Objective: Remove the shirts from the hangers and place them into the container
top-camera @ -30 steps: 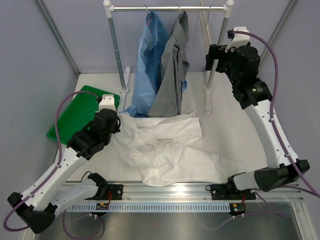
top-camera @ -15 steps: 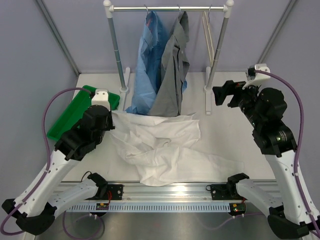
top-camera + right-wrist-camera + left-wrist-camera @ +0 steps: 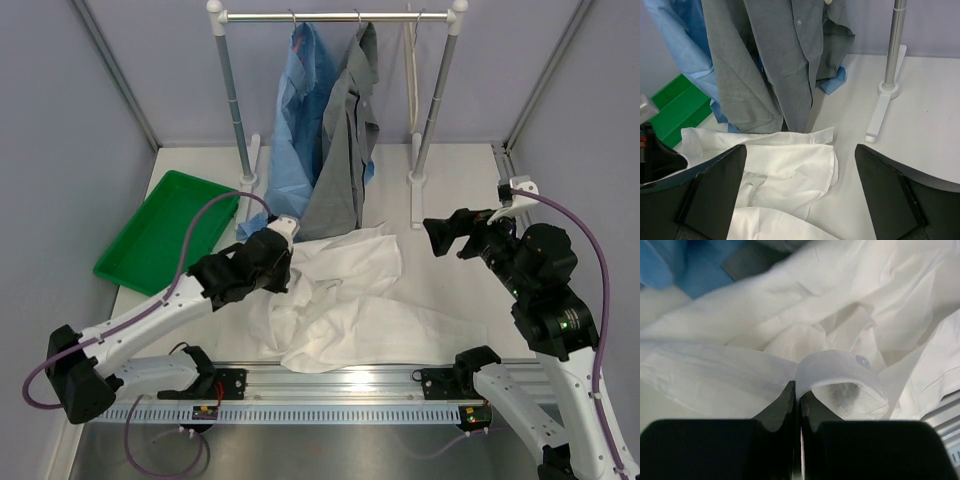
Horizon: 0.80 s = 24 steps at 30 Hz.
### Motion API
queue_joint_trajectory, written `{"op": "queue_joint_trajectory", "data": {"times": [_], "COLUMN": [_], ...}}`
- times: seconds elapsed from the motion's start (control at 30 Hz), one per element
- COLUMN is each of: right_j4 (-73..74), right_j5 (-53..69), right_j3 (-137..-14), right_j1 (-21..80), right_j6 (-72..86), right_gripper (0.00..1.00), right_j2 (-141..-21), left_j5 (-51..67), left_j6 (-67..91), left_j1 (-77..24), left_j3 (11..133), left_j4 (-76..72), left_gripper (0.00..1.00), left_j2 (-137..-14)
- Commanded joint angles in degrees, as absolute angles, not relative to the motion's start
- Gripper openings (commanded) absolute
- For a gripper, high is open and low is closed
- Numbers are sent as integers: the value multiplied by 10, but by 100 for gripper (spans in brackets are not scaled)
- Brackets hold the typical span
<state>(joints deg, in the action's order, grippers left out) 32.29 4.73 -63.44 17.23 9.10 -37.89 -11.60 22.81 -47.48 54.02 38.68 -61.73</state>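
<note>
Since a second ago the left arm has swung away from the green tray and in over the heap of cloth, and the right arm has drawn back from the rail to hang high over the right side of the tabletop (image 3: 455, 180). The white shirt's left part has bunched toward the middle.

The left claw (image 3: 799, 387) has its jaws pressed close together, pinching a fold of the white shirt (image 3: 350, 300) at their tips. A curled band of that shirt with a small button rises just beyond them. The claw sits at the shirt's left edge, and the rest of the shirt lies crumpled on the tabletop, spreading right toward the near rail.

The right claw (image 3: 450, 235) is spread wide and holds nothing. It hovers apart from the white shirt's far right corner, facing it.

Left of the heap, the container (image 3: 160, 235) lies on the tabletop with no shirt in it.

Behind, the light blue shirt (image 3: 300, 130) and grey shirt (image 3: 345, 150) hang side by side from the rail (image 3: 335, 16), their tails touching the white shirt's far edge. A bare cream hanger (image 3: 412, 60) hangs to their right.
</note>
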Motion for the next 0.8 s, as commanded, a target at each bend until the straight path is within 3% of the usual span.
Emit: {"op": "queue_joint_trajectory", "data": {"times": [0.0, 0.03, 0.17, 0.2, 0.27, 0.43, 0.77], "right_j4": [326, 325, 323, 323, 323, 316, 308], "right_j5": [74, 76, 83, 85, 95, 115, 132], "right_j3": [-617, -614, -606, -605, -605, -598, -582], "right_j1": [171, 171, 171, 171, 171, 171, 171], "right_j6": [100, 101, 101, 101, 100, 101, 101], "right_gripper": [99, 100, 99, 100, 100, 99, 99], "right_j2": [-372, -372, -369, -369, -368, -359, -347], "left_j5": [-105, -113, -122, -124, -140, -197, -207], "left_j6": [294, 299, 317, 319, 323, 350, 381], "left_j1": [-495, -497, -500, -500, -500, -500, -500], "left_j3": [508, 501, 482, 489, 504, 525, 467], "left_j4": [323, 319, 310, 318, 356, 398, 261], "left_gripper": [12, 16, 59, 82, 99, 99, 99], "left_j2": [-635, -639, -649, -650, -651, -652, -743]}}
